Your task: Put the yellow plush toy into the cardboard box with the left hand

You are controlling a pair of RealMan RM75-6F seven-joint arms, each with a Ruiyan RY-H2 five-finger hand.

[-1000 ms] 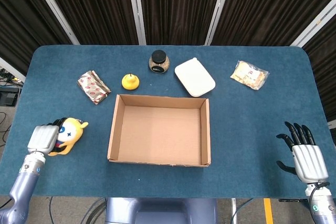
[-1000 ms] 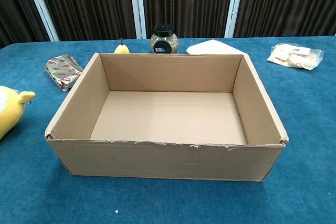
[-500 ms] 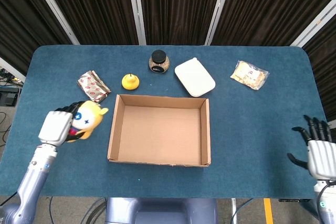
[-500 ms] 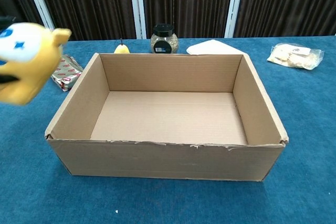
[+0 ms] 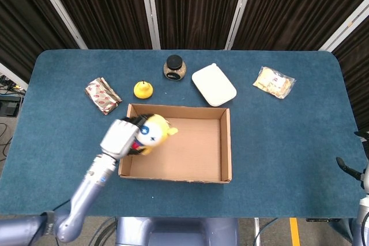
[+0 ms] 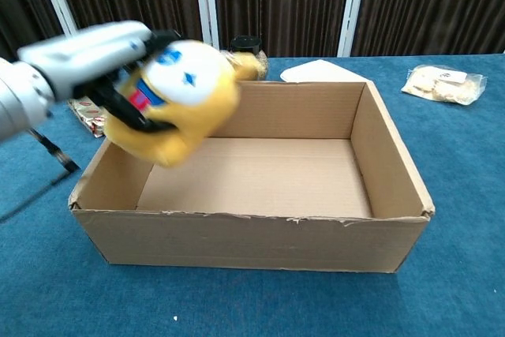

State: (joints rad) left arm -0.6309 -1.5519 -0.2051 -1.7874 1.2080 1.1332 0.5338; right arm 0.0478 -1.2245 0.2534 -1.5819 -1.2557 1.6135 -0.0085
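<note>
Your left hand (image 5: 122, 137) is gripping the yellow plush toy (image 5: 151, 133) around its body, holding it above the left end of the cardboard box (image 5: 226, 142). It is looking soft and light, so a mid-body hold suits. Your right hand (image 5: 362, 172) is barely showing; I cannot tell its state.

Yellow plush toy over open cardboard box.

The yellow plush toy (image 5: 153, 134), with a white face patch and blue markings, was gripped in the left hand (image 5: 121, 137) above the box's left end. The brown cardboard box (image 5: 226, 142) sat upright on the blue counter (image 5: 288, 142), top open.
</note>
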